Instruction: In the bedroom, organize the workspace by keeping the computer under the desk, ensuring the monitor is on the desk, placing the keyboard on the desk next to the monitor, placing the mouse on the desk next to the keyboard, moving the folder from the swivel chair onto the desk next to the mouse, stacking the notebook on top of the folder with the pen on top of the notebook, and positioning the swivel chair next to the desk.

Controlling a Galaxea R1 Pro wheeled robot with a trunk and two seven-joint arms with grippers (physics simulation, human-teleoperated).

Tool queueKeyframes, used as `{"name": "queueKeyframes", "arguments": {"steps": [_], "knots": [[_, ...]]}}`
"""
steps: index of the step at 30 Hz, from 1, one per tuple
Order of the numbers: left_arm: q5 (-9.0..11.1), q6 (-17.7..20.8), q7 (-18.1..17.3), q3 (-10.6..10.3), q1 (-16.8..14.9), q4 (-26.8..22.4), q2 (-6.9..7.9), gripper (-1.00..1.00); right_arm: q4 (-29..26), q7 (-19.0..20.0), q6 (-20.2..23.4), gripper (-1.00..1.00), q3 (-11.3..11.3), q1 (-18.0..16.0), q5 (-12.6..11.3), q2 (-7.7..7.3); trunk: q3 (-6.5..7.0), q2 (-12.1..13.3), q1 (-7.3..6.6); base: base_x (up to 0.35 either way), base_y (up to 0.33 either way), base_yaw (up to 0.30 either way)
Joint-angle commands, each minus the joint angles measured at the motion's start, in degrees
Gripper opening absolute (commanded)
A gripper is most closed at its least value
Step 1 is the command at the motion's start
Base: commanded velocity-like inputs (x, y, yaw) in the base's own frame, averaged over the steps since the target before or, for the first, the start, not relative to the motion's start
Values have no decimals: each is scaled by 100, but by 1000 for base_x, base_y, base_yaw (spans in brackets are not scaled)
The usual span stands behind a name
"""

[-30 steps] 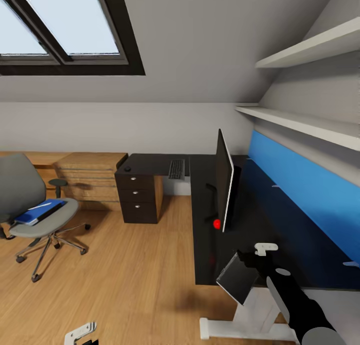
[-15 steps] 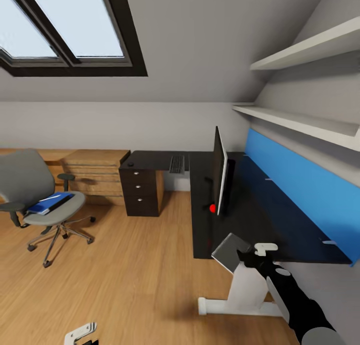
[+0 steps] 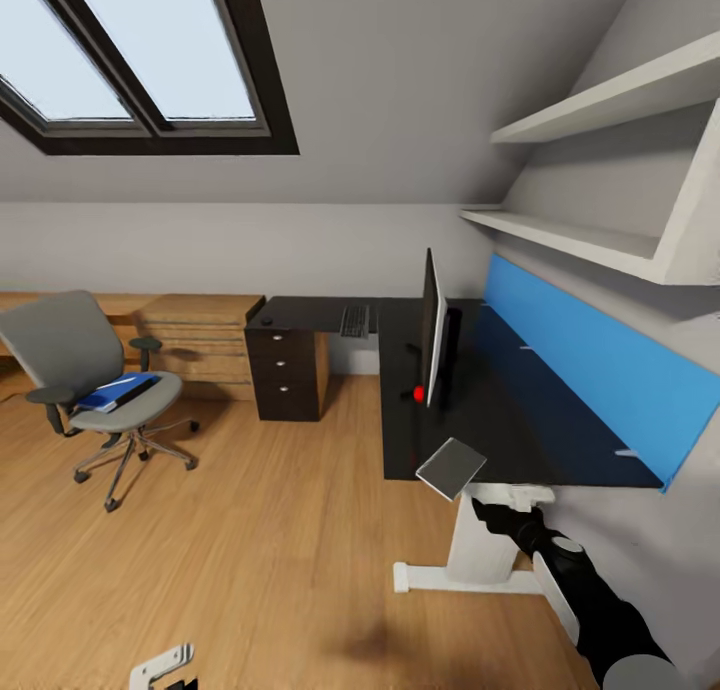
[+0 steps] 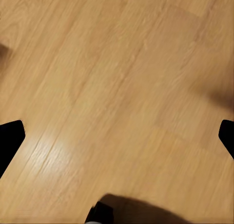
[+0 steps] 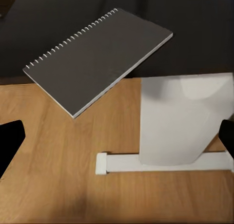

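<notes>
A: Far left, grey upholstered swivel chair [image 3: 95, 370]; flat bright blue folder [image 3: 118, 392] on its seat, long axis toward the bench. Left gripper fingers [image 4: 10, 139] apart over wooden floor [image 3: 250, 530].

B: Grey spiral notebook [image 3: 451, 467] overhangs the black-topped bench [image 3: 500, 420] edge, just ahead of the right gripper [image 3: 492, 515]. Closure: cannot tell. The right arm looks nearer the notebook, the folder well off left.
</notes>
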Motion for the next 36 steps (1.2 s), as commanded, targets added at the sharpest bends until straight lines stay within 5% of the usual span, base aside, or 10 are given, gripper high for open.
{"name": "queueKeyframes", "arguments": {"steps": [1,22,36], "knots": [[60,9,30,-8,-1,4,-1,100,-7,21,35,100,-9,-1,-142,-2,-8,-5,-2,-148,0,0],[59,-212,27,-9,-1,293,-48,100,213,774,310,100,-33,20,-2271,-38,-8,-5,-2,-27,0,0],[47,-1875,42,-18,-1,691,-270,100,397,1248,369,100,-79,21,-3368,-314,-241,-526,284,0,0,0]]}}
